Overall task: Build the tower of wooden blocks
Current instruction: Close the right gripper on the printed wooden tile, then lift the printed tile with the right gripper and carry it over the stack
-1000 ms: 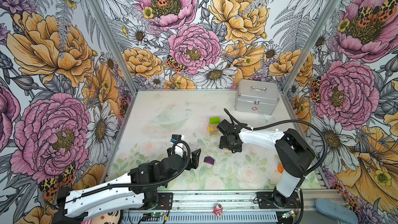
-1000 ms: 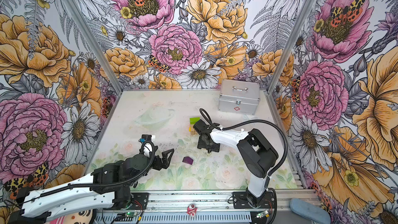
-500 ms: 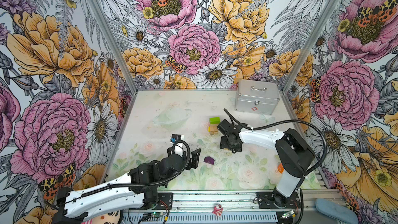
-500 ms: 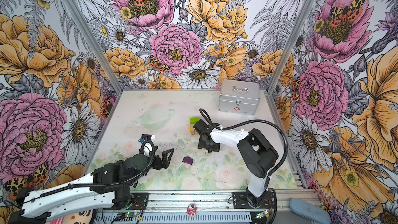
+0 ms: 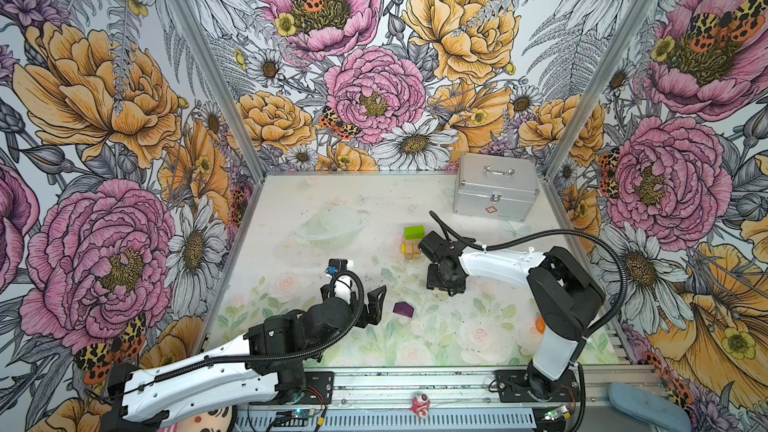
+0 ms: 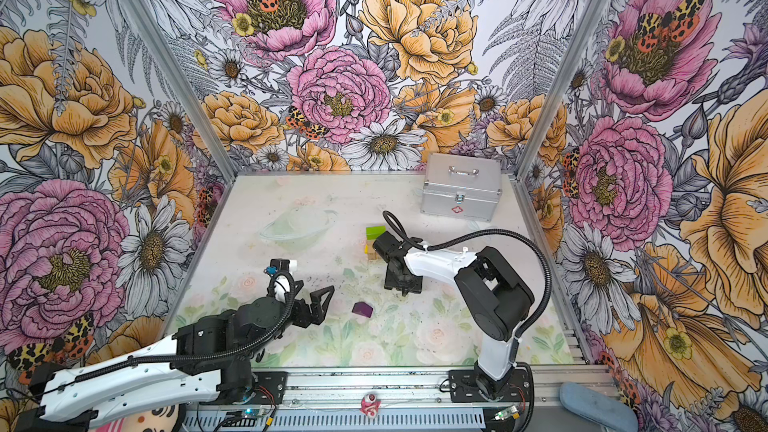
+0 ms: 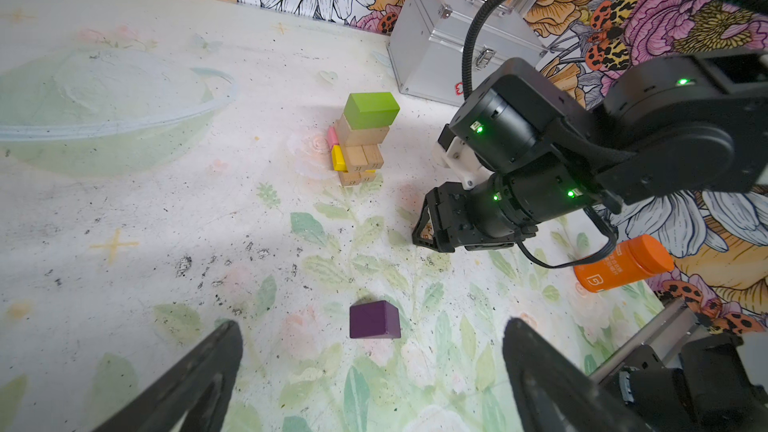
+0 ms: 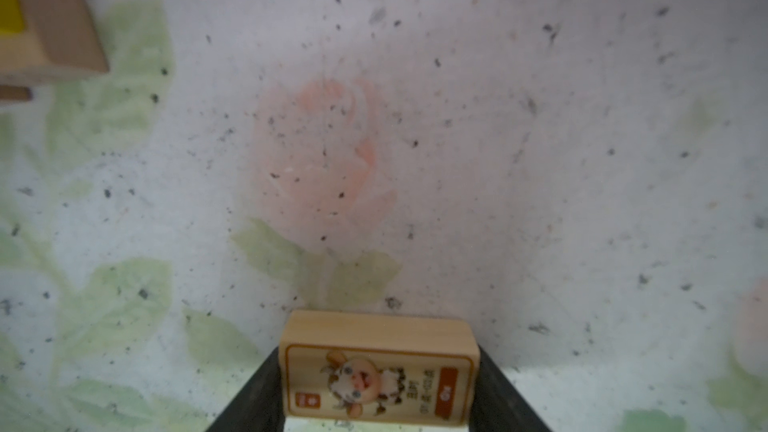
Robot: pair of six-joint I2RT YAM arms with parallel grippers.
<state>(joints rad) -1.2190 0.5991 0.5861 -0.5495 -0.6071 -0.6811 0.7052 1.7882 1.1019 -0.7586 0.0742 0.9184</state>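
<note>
Gaping at full spread, the left claw (image 5: 377, 305) hangs low over the worktop (image 5: 332, 201) and holds nothing. The purple block (image 7: 374, 320) lies alone on the worktop just ahead of it, in line with the gap between its two fingers and touching neither. Farther ahead of that claw, beyond the purple block, stands the tower (image 7: 361, 139). It has tan planks at the foot, then a yellow piece beside tan ones, then a pink piece beside tan. A lime-green block (image 7: 371, 110) lies flat on top.

The right claw (image 5: 446, 284) points down at the worktop, close beside the tower but apart from it. In its wrist view a tan plank (image 8: 378, 367) with a cartoon animal printed on its face sits between the black fingers (image 8: 253, 401). They are drawn in to a middling width and meet the plank on both sides. A corner of the tower's tan and yellow wood shows off to one side of this claw.

Behind the right claw, by the back wall, sits a silver case (image 5: 494, 193). An orange bottle (image 7: 623, 263) lies on its side near that arm's base.
</note>
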